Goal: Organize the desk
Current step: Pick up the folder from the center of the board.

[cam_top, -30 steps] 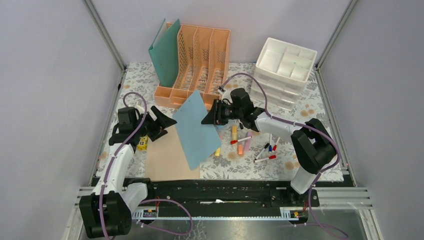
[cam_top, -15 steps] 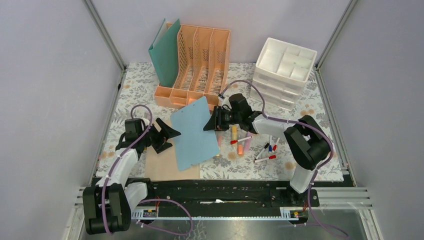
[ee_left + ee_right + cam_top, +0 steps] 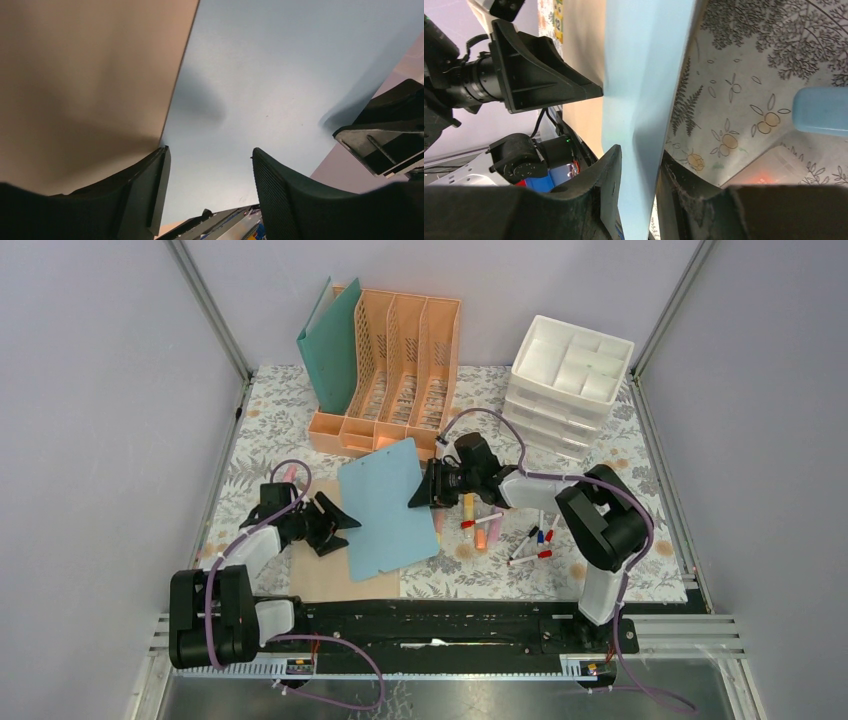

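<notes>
The desk [image 3: 262, 418] is covered in a fern-and-flower cloth, which also shows in the right wrist view [image 3: 744, 75]. A light blue folder [image 3: 385, 505] lies tilted over a tan folder [image 3: 322, 565] at the desk's front left. My right gripper [image 3: 425, 487] is shut on the blue folder's right edge, with the sheet pinched between its fingers [image 3: 639, 170]. My left gripper [image 3: 338, 522] is open at the folder's left edge. In the left wrist view the blue folder [image 3: 260, 90] and the tan folder [image 3: 85, 75] lie beyond the gripper [image 3: 210, 165], which holds nothing.
A peach file rack [image 3: 400, 360] with a green folder [image 3: 333, 345] leaning on it stands at the back. A white drawer unit [image 3: 565, 380] stands back right. Several markers [image 3: 530, 540] and highlighters [image 3: 482, 530] lie right of the blue folder.
My right gripper has come down and laid the blue folder lower and flatter. My left arm has swung nearer and lower, with its open gripper at the folder's left edge.
</notes>
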You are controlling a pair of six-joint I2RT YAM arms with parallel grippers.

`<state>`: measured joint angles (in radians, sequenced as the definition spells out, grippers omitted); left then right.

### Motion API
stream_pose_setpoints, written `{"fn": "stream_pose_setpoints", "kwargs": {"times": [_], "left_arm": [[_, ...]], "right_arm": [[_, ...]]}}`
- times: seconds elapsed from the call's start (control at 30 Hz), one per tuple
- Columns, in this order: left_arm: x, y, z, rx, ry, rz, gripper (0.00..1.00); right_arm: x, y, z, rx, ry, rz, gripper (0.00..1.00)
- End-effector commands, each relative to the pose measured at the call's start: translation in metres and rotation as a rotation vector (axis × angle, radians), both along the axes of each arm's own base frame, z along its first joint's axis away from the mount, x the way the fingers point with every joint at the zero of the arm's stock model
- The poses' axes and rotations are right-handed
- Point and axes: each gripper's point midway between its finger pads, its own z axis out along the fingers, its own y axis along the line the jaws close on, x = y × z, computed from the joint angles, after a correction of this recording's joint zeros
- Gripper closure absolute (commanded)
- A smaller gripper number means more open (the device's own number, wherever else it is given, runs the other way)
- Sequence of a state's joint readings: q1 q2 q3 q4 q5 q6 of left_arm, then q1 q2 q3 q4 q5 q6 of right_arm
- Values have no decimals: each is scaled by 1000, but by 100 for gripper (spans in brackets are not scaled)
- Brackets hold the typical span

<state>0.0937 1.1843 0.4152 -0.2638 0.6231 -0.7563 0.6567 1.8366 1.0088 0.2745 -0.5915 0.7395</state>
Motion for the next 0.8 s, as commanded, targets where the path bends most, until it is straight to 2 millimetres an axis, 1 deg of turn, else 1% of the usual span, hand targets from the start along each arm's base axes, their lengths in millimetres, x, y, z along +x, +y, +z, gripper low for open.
{"fn": "stream_pose_setpoints", "kwargs": {"times": [0.0,0.1,0.2,0.6,0.77], "left_arm": [[10,3,1,26,-20,-9,38],[9,2,0,25,-12,-10,47],[9,2,-1,24,-10,-12,52],[10,-1,2,8,-21,-25,54],[11,-2,7,-2,-41,-31,50]], "right_arm": [[2,-2,-17,-20,8,-1,64],[2,-1,-20,-23,12,1,64],[1,-2,-22,-26,16,1,64],[5,1,-14,-14,0,1,64],[1,-2,-13,-14,1,1,64]]}}
